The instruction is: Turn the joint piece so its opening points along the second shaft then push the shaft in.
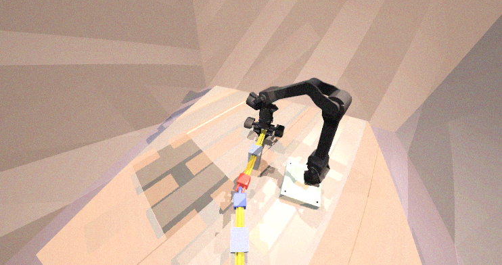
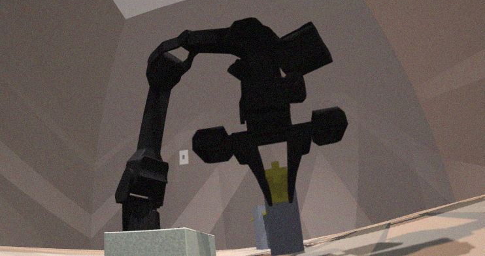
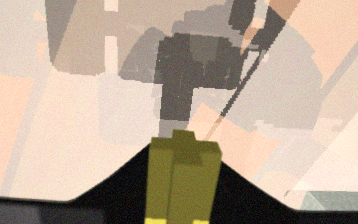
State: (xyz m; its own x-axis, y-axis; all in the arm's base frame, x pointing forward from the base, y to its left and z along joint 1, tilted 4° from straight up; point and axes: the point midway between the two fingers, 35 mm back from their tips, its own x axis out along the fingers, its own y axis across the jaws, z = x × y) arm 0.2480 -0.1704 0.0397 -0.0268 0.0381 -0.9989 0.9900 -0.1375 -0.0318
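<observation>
The second shaft [image 1: 250, 163] [image 2: 276, 184] [image 3: 195, 187] is yellow and runs through a grey block [image 1: 255, 151] [image 2: 285, 228]. My gripper [image 1: 263, 133] [image 2: 280, 201] [image 3: 175, 152] is shut on its outer end, close beside that block. The shaft's other end meets the red joint piece [image 1: 243, 180] with no gap visible; how deep it sits in the opening is hidden. The red piece looks lined up with this shaft and hinges on a blue piece [image 1: 239, 200]. The blue piece sits on the first yellow shaft [image 1: 239, 216], held in a pale block [image 1: 239, 240] [image 2: 259, 228].
The arm's pale base plate [image 1: 296, 195] [image 2: 146, 243] [image 3: 340, 200] stands to the right of the shafts in the top view. The arm arches high from it over to the second shaft's outer end. Patchy shadows lie around the blocks.
</observation>
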